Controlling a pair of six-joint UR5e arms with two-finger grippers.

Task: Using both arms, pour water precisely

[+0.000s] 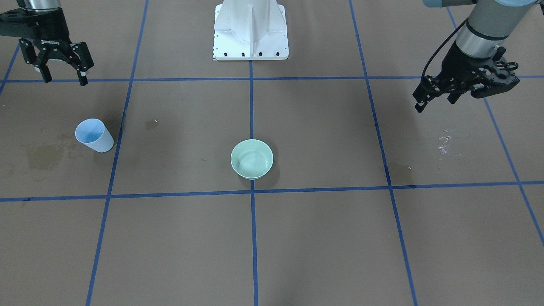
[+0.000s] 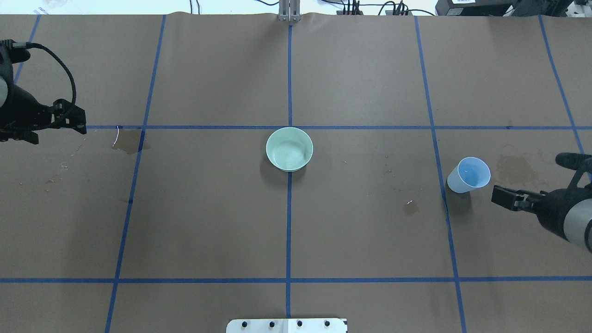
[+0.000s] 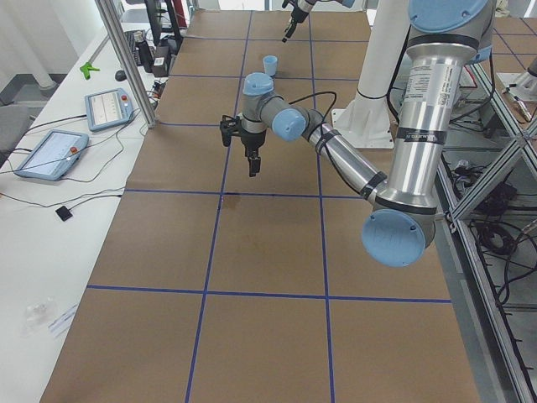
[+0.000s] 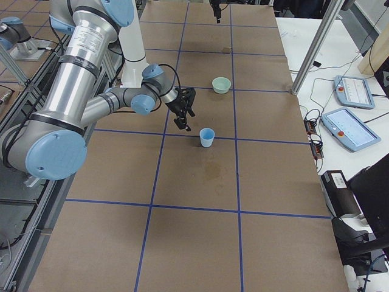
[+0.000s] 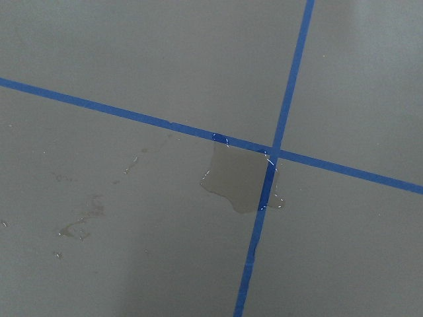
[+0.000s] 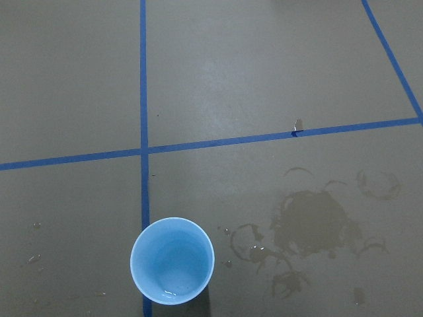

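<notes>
The water (image 6: 173, 265) is a shallow pool at the bottom of the light-blue cup (image 2: 469, 175). I can only make it out as a few glints in the right wrist view. The cup stands upright on the robot's right side of the surface (image 2: 360, 231), just beside a blue tape line (image 2: 439, 175) and well apart from the pale green bowl (image 2: 289, 149) at the centre crossing. I take the bowl to be the target; I can't say whether it holds any liquid.

I expect the cup to be light and thin-walled, so a hard squeeze would buckle it and push the water up. It tapers toward the base. I would take it across the side wall about halfway up, below the rim, with only enough pressure to stop it sliding. With so little water inside it should tip easily, and the liquid would run forward quickly in a tilt.

The right claw (image 1: 65, 80) hangs above and near the cup with its fingers spread apart, holding nothing. The left claw (image 1: 435, 102) hovers over the far side, also empty, and its fingers look parted.

The brown paper carries wet patches: a stain (image 6: 310, 224) near the cup and a puddle (image 5: 238, 181) under the left wrist. The cup's base may be slippery there.
</notes>
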